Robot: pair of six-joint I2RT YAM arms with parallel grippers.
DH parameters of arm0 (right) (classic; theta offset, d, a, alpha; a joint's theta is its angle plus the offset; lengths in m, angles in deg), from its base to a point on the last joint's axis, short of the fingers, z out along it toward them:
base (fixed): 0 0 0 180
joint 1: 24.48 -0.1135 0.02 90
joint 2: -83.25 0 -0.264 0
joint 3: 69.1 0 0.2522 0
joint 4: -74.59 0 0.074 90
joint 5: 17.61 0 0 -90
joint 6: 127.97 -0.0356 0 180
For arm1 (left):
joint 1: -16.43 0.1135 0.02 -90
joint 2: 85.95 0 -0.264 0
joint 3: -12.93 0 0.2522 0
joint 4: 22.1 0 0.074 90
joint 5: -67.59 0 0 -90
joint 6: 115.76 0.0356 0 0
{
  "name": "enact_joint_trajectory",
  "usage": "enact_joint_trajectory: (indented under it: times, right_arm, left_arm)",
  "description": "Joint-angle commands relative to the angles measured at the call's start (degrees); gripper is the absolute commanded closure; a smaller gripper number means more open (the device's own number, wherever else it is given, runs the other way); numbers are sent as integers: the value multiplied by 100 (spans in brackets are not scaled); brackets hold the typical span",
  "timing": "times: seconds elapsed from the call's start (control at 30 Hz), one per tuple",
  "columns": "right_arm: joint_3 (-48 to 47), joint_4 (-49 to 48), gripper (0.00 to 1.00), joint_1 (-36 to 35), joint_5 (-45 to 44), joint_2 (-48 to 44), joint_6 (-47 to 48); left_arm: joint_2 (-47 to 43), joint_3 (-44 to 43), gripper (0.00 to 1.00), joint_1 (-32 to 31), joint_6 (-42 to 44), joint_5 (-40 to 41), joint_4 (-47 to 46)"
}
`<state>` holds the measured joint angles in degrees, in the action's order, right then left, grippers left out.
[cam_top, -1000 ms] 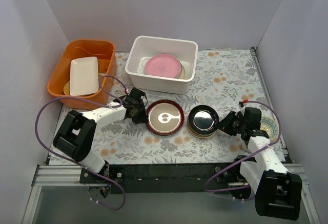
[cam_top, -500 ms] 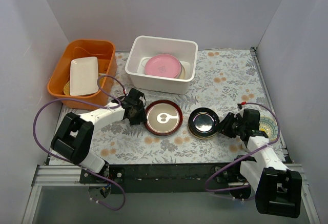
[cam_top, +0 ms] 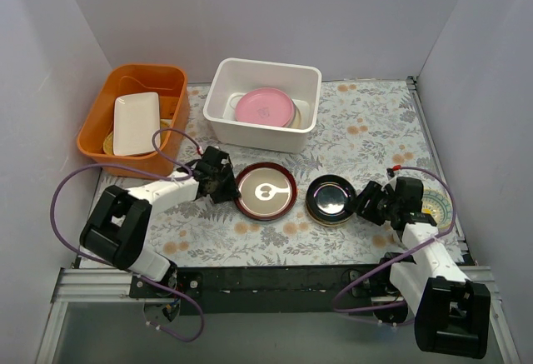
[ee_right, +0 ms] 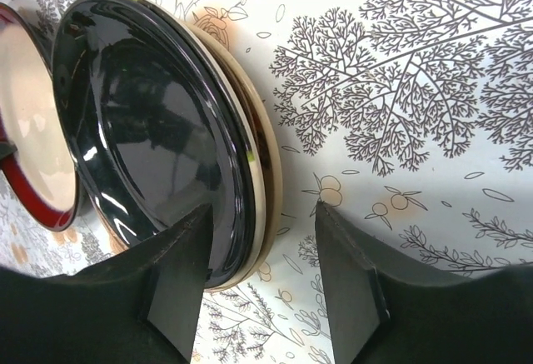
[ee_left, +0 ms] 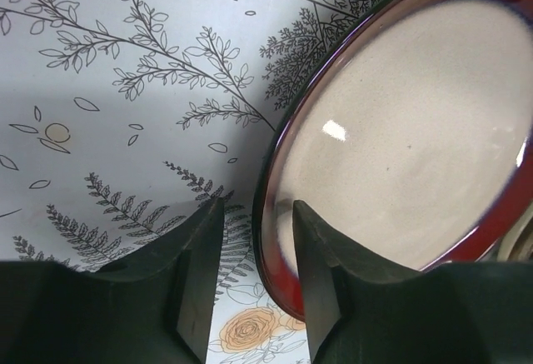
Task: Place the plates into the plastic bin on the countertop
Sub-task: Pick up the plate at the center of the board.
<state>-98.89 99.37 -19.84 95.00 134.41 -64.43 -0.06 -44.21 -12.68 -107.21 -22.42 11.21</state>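
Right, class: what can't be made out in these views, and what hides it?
- Top view: lower plate in the plastic bin, covered by the pink plate.
- Top, right wrist: tan plate, covered by the black plate.
- Top view: cream-and-blue plate, mostly under the right arm.
- Left wrist: maroon plate, cut by the frame edge.

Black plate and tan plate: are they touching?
Touching. The right wrist view shows the black plate resting directly on the tan plate, rims nested.

The black plate [ee_right: 150, 131] was mirror-glossy, the maroon plate [ee_left: 408, 131] glazed and shiny; the printed counter [ee_left: 108, 39] looked matt.
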Motion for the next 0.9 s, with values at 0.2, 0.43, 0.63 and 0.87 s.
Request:
enact_joint_trajectory:
  times: [0.2,0.43,0.63,0.87]
  right_arm:
    - [-128,154,30,10,-46,-457,53]
    - [-251,251,28,10,-46,-624,35]
    - [-322,295,26,10,-90,-765,-8]
    - [-427,365,26,10,-134,-923,-52]
  left_arm:
    - [-186,847,84,326,-345,-798,-1057]
    - [-125,1173,100,414,-460,-931,-1340]
    - [-423,1165,100,458,-433,-913,-1226]
    - [-959,981,100,484,-442,-983,-910]
